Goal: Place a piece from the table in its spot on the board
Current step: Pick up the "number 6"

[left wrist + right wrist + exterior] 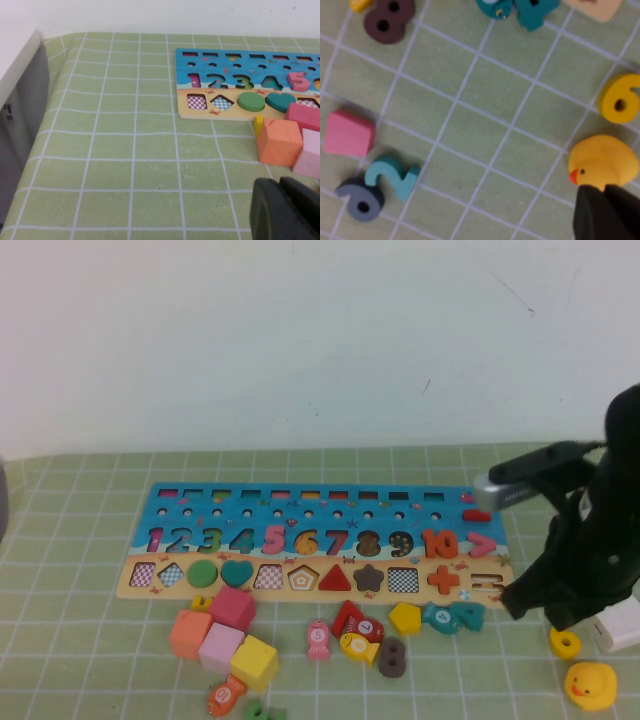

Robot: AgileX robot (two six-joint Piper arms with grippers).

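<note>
The yellow numeral 6 (564, 643) lies flat on the table by the front right, off the board's right end. It also shows in the right wrist view (619, 98). The board (150, 502) lies across the middle of the table with coloured numerals in its blue part. My right arm (585, 560) hangs over the table just above the 6. My right gripper (607, 212) is shut and empty, its tips beside the yellow rubber duck (602, 162) and a little off the 6. My left gripper (287, 210) is shut and empty, well above the table near the board's left end.
The duck (590, 685) sits just in front of the 6. Orange (190, 633), pink (232, 608) and yellow (254, 662) blocks, a brown 8 (391, 657), a yellow pentagon (404, 618) and teal pieces (452, 616) lie in front of the board. A white object (620, 628) sits by the right edge.
</note>
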